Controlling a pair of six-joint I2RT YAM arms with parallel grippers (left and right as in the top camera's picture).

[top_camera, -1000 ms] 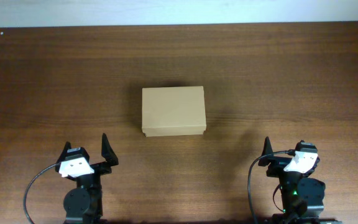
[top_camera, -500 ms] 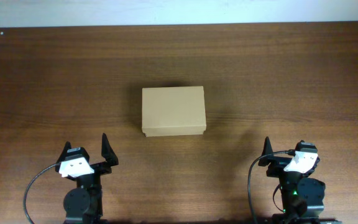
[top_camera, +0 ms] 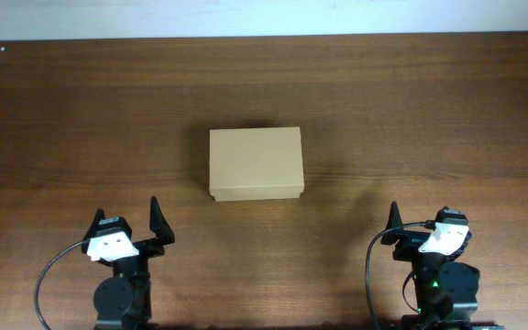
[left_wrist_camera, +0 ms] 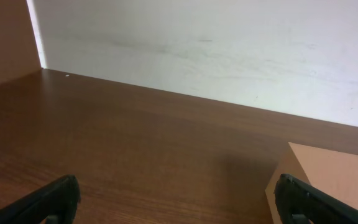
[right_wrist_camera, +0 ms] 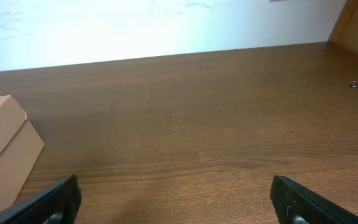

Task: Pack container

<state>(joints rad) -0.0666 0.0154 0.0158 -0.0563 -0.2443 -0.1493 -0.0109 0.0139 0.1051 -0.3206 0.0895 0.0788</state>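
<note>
The container [top_camera: 255, 163] is a plain tan cardboard box with its lid down, lying at the middle of the brown table. In the left wrist view the container [left_wrist_camera: 340, 174] shows as a corner at the lower right; in the right wrist view the container [right_wrist_camera: 2, 149] sits at the left edge. My left gripper [top_camera: 126, 220] is near the front edge, left of and nearer than the box, open and empty. My right gripper [top_camera: 420, 220] is at the front right, also open with only bare wood between its fingers. In their own wrist views, my left gripper [left_wrist_camera: 178, 199] and my right gripper [right_wrist_camera: 176, 199] stand wide apart.
A white wall [top_camera: 264, 16] runs along the table's far edge. A small dark dot [right_wrist_camera: 353, 84] lies on the wood at the far right. Black cables [top_camera: 49, 275] loop beside both arm bases at the front edge.
</note>
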